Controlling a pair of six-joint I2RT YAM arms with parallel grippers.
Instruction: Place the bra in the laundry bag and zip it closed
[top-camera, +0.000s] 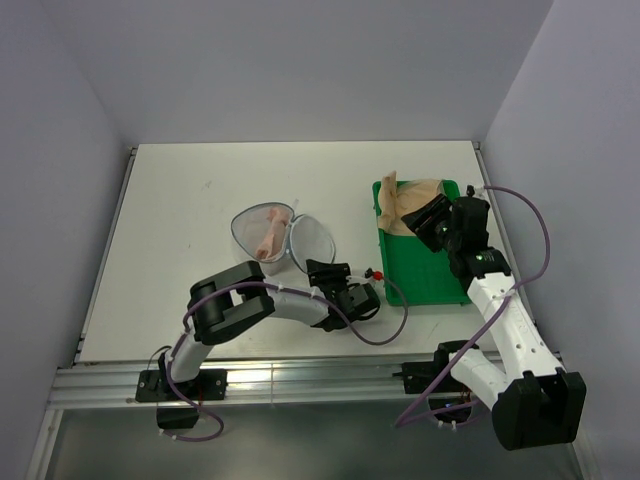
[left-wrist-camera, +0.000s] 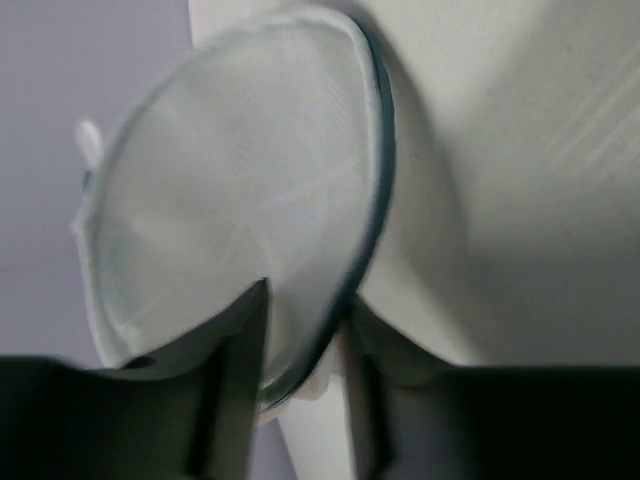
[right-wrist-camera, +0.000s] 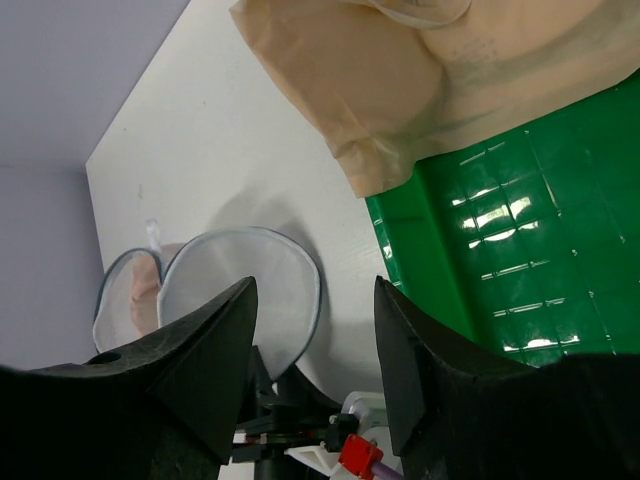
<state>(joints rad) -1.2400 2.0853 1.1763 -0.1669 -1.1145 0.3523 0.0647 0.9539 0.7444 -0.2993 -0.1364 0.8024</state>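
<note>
Closing step: left gripper (left-wrist-camera: 305, 300) is closing on rim of round white mesh laundry bag (left-wrist-camera: 250, 180), likely folding over pale pink bra (top-camera: 268, 238) next; right gripper (right-wrist-camera: 315, 290) spread.

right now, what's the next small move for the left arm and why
Probably fold the empty half of the bag over onto the half holding the bra. The left gripper has its jaws either side of that half's rim, the bag lies open, and it cannot be zipped until the halves meet.

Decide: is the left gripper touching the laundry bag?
Touching. Left wrist view: the left gripper is closing around the laundry bag's grey rim.
</note>
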